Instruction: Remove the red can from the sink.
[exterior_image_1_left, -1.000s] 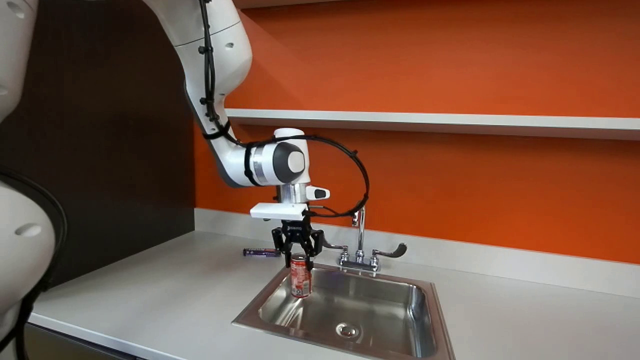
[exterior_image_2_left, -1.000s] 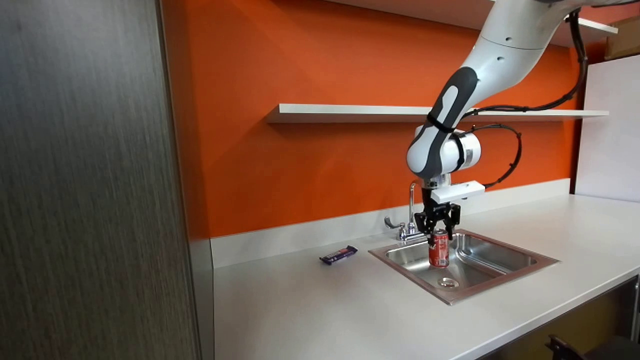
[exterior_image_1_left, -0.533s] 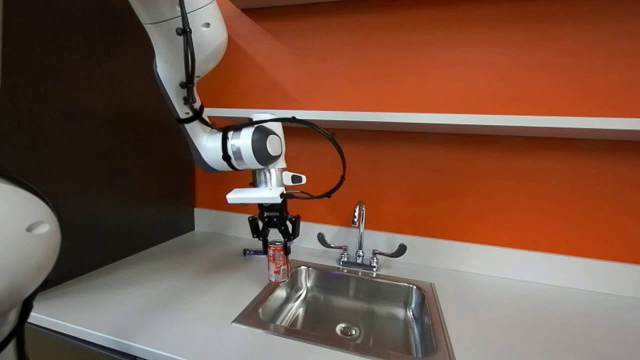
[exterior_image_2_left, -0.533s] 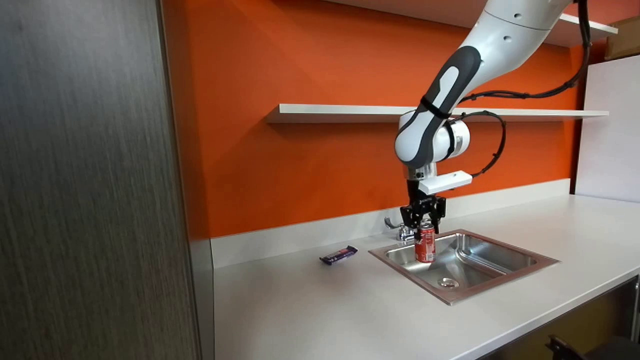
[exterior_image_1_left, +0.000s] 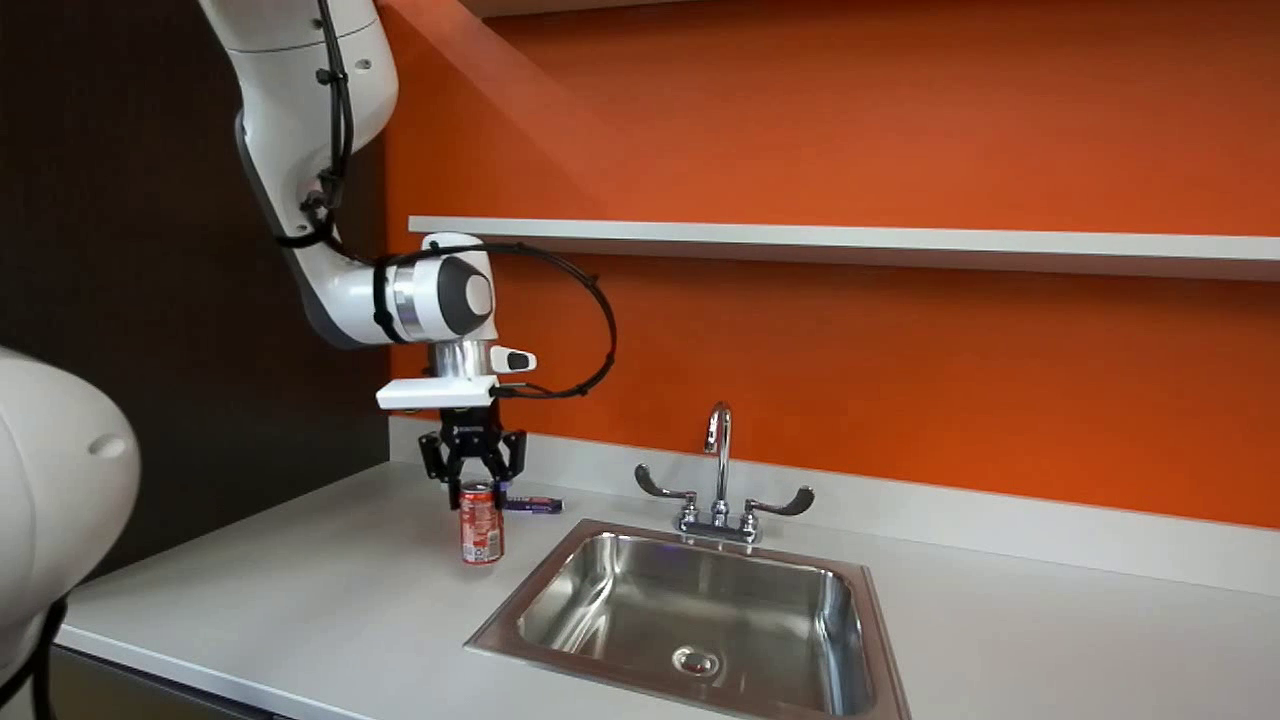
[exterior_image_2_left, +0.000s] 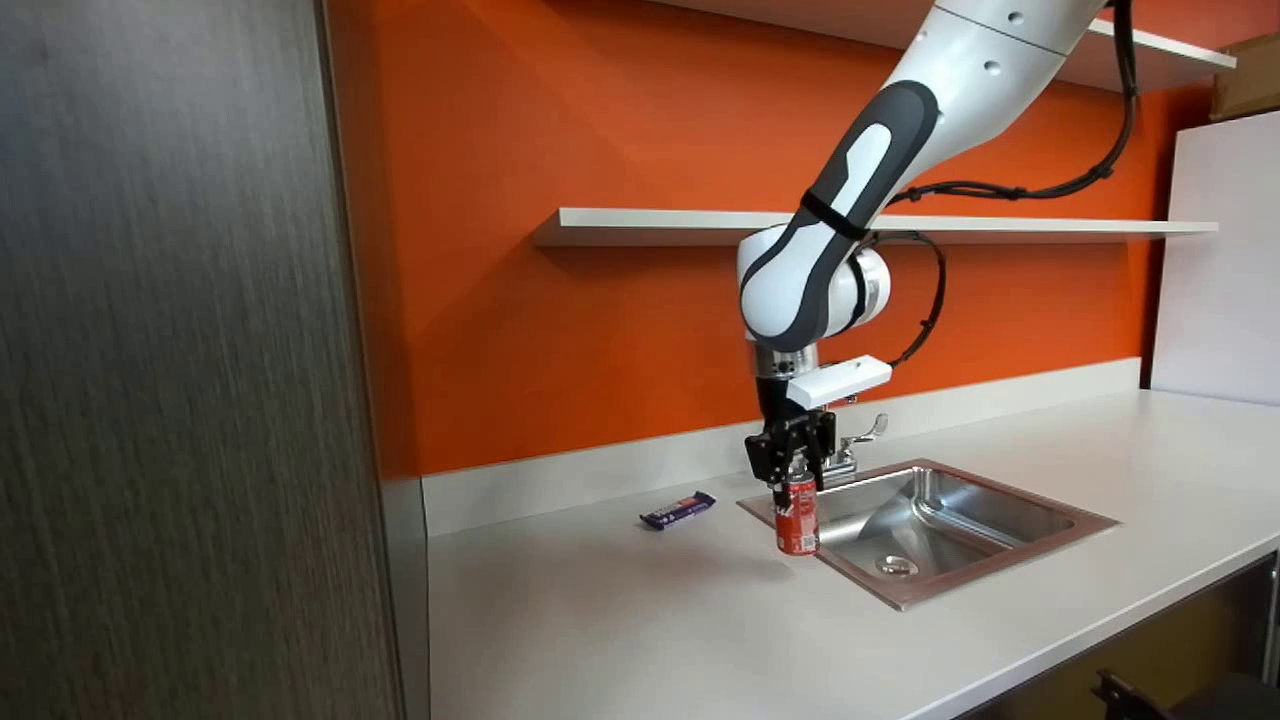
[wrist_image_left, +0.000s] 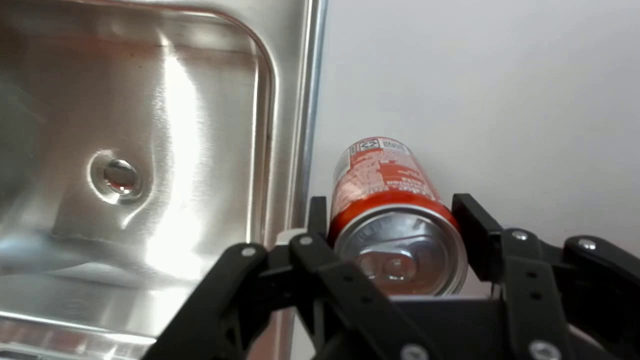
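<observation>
The red can (exterior_image_1_left: 482, 535) is upright in my gripper (exterior_image_1_left: 477, 498), left of the sink (exterior_image_1_left: 868, 620) in an exterior view. In an exterior view the can (exterior_image_2_left: 798, 525) and gripper (exterior_image_2_left: 799, 490) overlap the left edge of the sink rim (exterior_image_2_left: 1090, 522). In the wrist view the can (wrist_image_left: 382, 175) shows its silver top between the two black fingers of the gripper (wrist_image_left: 392, 225). The fingers are closed against its upper sides. The can is over the white counter beside the sink rim (wrist_image_left: 287, 125) and seems a little above the surface. The sink basin holds nothing.
A purple wrapped bar (exterior_image_1_left: 536, 505) lies on the counter behind the can; it also shows in an exterior view (exterior_image_2_left: 678, 510). A faucet (exterior_image_1_left: 720, 465) with two lever handles stands behind the sink. A white shelf (exterior_image_1_left: 850, 240) runs along the orange wall. A dark panel (exterior_image_2_left: 180, 350) stands at one side.
My gripper lifted the can out of the sink basin and carried it over the rim to the counter side toward the dark panel. The can stayed in the gripper. The bar has not moved.
</observation>
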